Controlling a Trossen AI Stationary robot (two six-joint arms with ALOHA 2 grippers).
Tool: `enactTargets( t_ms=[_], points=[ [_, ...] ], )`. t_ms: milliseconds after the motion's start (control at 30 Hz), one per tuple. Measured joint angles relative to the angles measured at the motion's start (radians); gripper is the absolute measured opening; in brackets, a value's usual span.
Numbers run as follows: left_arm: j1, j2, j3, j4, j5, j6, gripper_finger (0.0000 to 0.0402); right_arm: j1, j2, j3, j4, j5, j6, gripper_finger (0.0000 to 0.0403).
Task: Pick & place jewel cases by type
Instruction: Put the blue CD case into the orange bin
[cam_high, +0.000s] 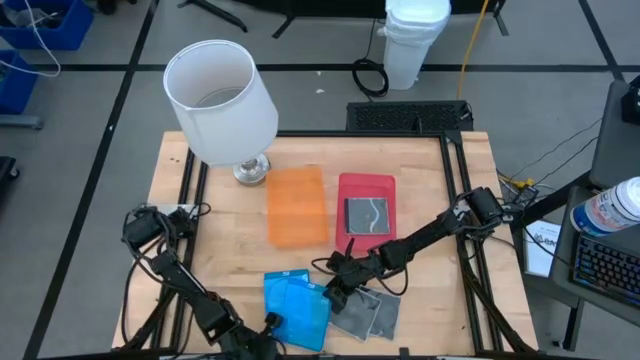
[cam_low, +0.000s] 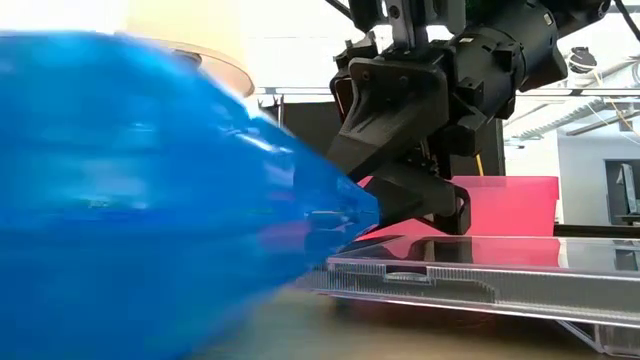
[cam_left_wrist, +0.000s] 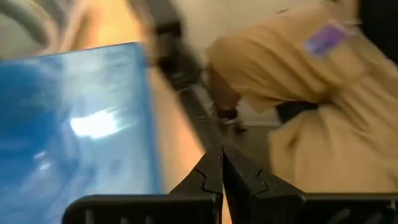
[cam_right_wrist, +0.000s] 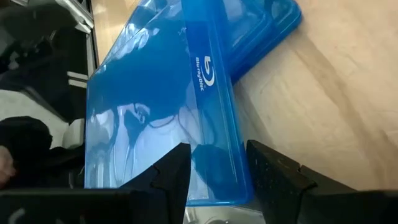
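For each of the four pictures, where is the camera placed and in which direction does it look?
High: overhead, straight down; both arms, table.
Low: table height, looking level; right gripper above a clear case.
Left wrist: behind the shut left gripper, beside a blue case.
Right wrist: behind the open right gripper over the blue cases.
Shared: blue cases.

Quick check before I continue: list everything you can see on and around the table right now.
blue jewel cases: at least two, translucent blue, overlapping at the table's near edge
clear jewel cases: two, grey, right of the blue ones
clear jewel case on tray: one, dark inside
orange tray: one, table centre
red tray: one, right of the orange
lamp: one, white shade, far left corner
white bucket: one, on the floor beyond the table
left gripper: shut, near edge
right gripper: open, over a blue case's edge
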Motion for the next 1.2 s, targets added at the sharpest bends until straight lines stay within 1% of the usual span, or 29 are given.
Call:
enactTargets(
  t_ms=[67, 200, 467, 567, 667, 800, 1067, 1200],
  points=[
    [0.013, 0.000, -0.001, -0.042, -0.025, -0.036, 0.0009, 0.003, 0.000, 0.000, 0.000, -0.001, 0.001, 0.0146],
    [0.041, 0.000, -0.003, -0.108, -0.023, -0.093, 0.0009, 0.008, 0.000, 0.000, 0.010, -0.002, -0.010, 0.0146],
    [0.071, 0.000, -0.003, -0.119, -0.027, -0.043, 0.0010, 0.007, -0.001, -0.001, 0.076, -0.080, -0.025, 0.0146],
    [0.084, 0.000, -0.004, -0.136, -0.052, -0.037, 0.0010, 0.007, -0.001, 0.000, 0.091, -0.085, -0.029, 0.0146],
    [0.091, 0.001, -0.004, -0.138, -0.052, -0.034, 0.0010, 0.007, -0.001, 0.000, 0.099, -0.106, -0.033, 0.0139],
    [0.089, 0.001, -0.004, -0.139, -0.046, -0.035, 0.0010, 0.009, -0.001, 0.000, 0.101, -0.101, -0.028, 0.0112],
    [0.075, 0.000, -0.004, -0.138, -0.022, -0.030, 0.0010, 0.010, -0.003, 0.002, 0.156, -0.112, -0.035, 0.0016],
    [0.057, -0.023, -0.005, -0.142, 0.028, -0.010, 0.0010, 0.009, -0.017, 0.001, 0.178, -0.123, -0.054, 0.0018]
  ],
)
